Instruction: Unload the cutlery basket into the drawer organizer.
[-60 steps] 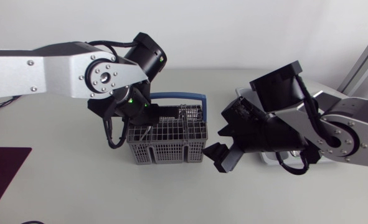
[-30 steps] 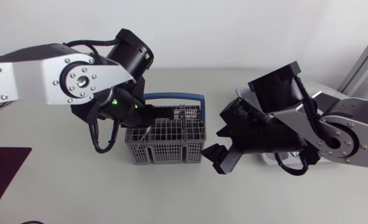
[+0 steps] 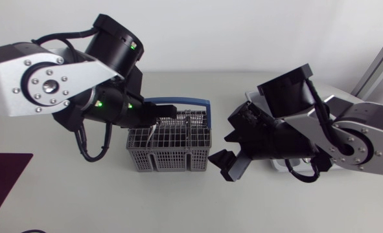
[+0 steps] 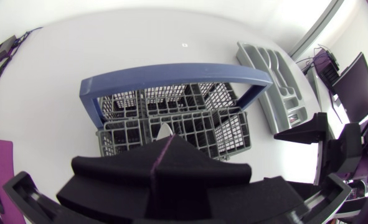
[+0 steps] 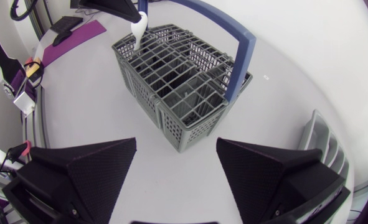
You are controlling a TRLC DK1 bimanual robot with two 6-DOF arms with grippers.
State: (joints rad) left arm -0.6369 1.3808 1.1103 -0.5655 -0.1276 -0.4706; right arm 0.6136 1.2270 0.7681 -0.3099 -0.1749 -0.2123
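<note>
The grey wire cutlery basket with a blue handle stands mid-table. My left gripper hangs over its left part, shut on a white cutlery piece that sticks up out of a compartment; the right wrist view shows the same piece dangling over the basket. My right gripper waits open just right of the basket, its fingers wide apart with nothing between them. The grey drawer organizer lies to the right of the basket, mostly hidden under my right arm in the head view.
A dark purple mat lies at the table's left edge. Bare table stretches in front of the basket and behind it.
My left arm has swung left and upward above the basket, drawing the white piece higher. The basket has shifted slightly left. My right arm has stayed still.
</note>
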